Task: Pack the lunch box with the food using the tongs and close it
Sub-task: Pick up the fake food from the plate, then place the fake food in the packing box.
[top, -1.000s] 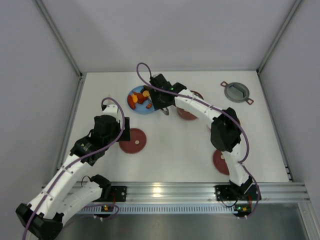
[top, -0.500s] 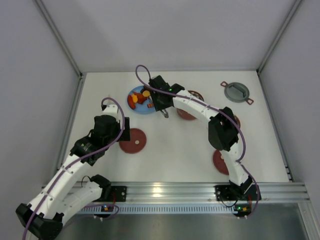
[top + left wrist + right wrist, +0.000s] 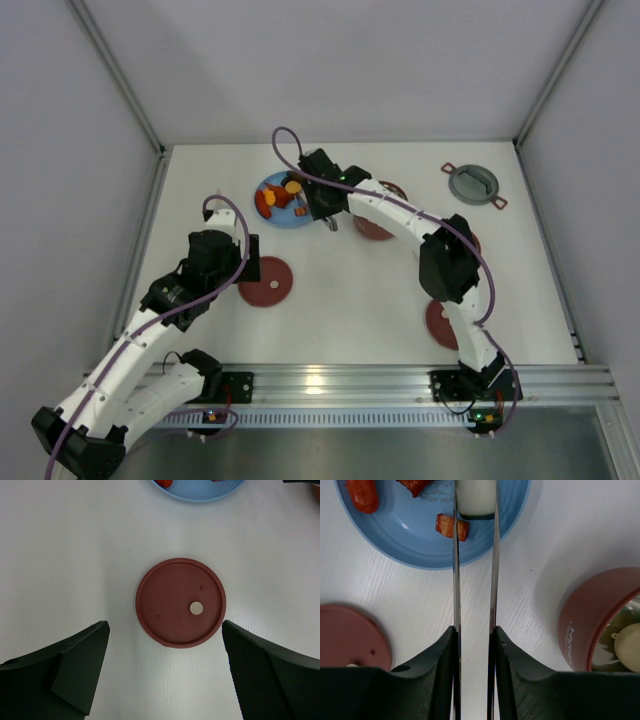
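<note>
White tabletop; only the right wrist view showed right claw (image 3: 472, 672) squeezing tongs (image 3: 456, 580) onto food (image 3: 475, 497) over plate (image 3: 420, 550); left claw (image 3: 164, 630) gaped empty.

One plate (image 3: 410, 532), two red lids (image 3: 265, 281), one grey cover (image 3: 473, 183), one pair of tongs (image 3: 456, 580), at least one bowl (image 3: 585, 625).

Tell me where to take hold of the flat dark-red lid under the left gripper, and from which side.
Take the lid by its rim, coming straight down from above. It lies flat on the table as a thin disc with no knob showing, so two opposite edges are probably the only purchase. The left gripper hangs open above it, but tilted.
</note>
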Action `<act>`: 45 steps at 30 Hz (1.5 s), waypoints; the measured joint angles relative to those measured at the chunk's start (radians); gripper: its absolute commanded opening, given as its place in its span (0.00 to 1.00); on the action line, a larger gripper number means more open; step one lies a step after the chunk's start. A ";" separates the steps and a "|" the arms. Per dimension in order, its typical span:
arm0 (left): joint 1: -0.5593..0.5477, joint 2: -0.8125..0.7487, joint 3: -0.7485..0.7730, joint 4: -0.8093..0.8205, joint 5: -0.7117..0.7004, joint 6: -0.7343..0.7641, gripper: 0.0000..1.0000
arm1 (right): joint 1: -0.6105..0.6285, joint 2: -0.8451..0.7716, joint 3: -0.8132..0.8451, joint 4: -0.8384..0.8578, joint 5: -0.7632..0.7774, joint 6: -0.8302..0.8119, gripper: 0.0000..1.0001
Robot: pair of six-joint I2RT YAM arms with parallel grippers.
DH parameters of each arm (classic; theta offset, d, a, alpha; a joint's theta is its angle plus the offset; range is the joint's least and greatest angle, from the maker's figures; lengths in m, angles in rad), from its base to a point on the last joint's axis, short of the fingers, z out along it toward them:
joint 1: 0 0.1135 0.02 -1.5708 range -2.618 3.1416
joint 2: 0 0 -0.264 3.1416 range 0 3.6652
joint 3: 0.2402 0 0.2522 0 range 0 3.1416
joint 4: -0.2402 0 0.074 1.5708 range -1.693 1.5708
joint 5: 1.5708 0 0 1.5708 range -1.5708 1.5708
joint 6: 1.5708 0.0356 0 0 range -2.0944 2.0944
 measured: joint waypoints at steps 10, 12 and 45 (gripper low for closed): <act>0.000 0.000 -0.003 0.000 0.000 0.000 0.99 | 0.000 -0.109 0.000 -0.008 0.016 -0.001 0.12; 0.000 0.000 -0.003 0.000 0.000 0.000 0.99 | 0.000 -0.134 -0.001 -0.015 0.024 -0.001 0.11; 0.000 0.000 -0.003 0.000 0.007 0.000 0.99 | -0.063 -0.797 -0.715 0.007 0.206 0.070 0.45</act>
